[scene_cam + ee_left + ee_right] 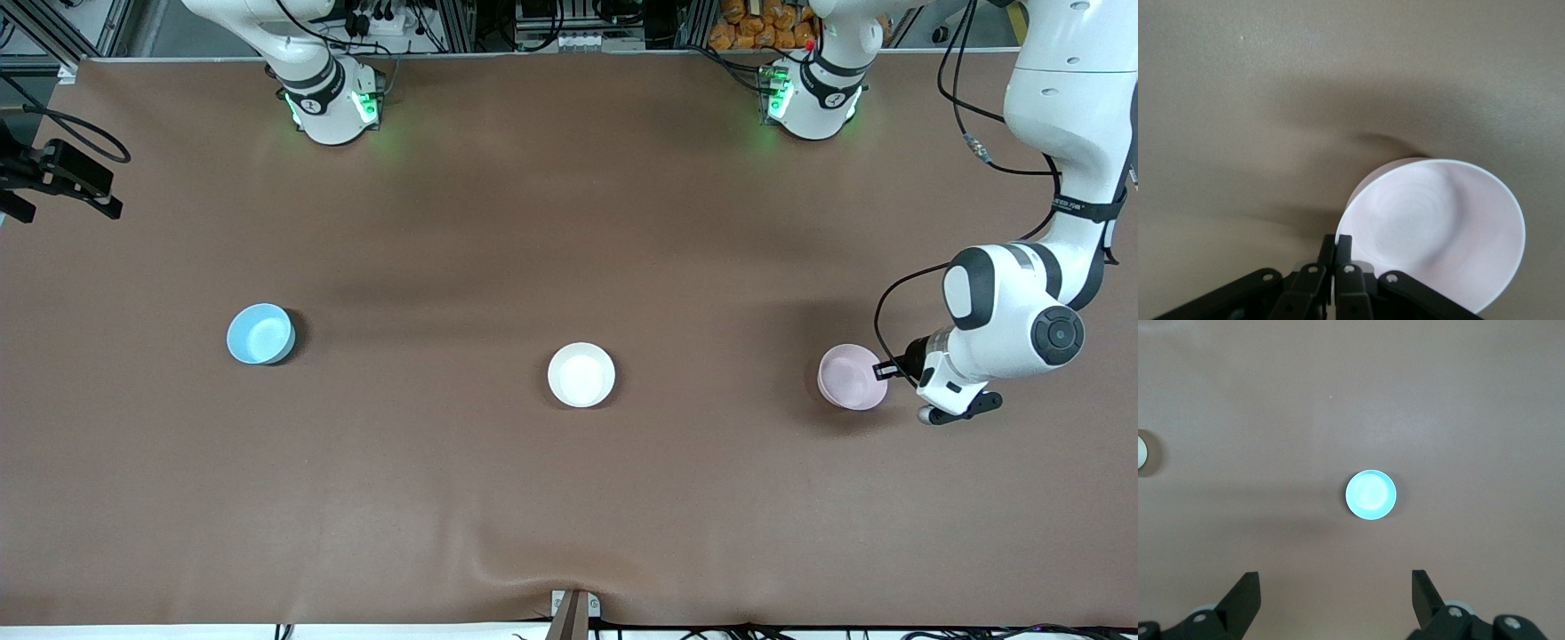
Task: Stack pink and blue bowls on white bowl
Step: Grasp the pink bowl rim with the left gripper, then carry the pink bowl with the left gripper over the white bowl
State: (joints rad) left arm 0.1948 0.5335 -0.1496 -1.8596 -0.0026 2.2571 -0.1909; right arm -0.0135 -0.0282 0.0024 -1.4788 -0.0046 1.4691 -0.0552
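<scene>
Three small bowls sit in a loose row on the brown table (569,498), well apart from one another, with bare cloth between them and nothing lying in the way. The white bowl (581,375) is in the middle of the row. The blue bowl (260,333) stands toward the right arm's end of the table and a little farther from the front camera than the white one. The pink bowl (852,377) rests toward the left arm's end, about level with the white bowl. Cables and racks of equipment (569,22) line the table's edge by the two robot bases, and the black right gripper (53,178) sticks in at the right arm's end. The left arm reaches out from its base, bends down at the elbow and comes in low from the table's end, so that the left gripper (886,371) sits at the rim of the pink bowl. In the left wrist view its fingers (1343,253) are pressed close together, pinching the rim of the pink bowl (1438,230), one inside and one outside the wall. The right arm waits high up; the right gripper (1336,600) hangs over the blue bowl (1371,495) with its jaws spread wide and nothing between them.
</scene>
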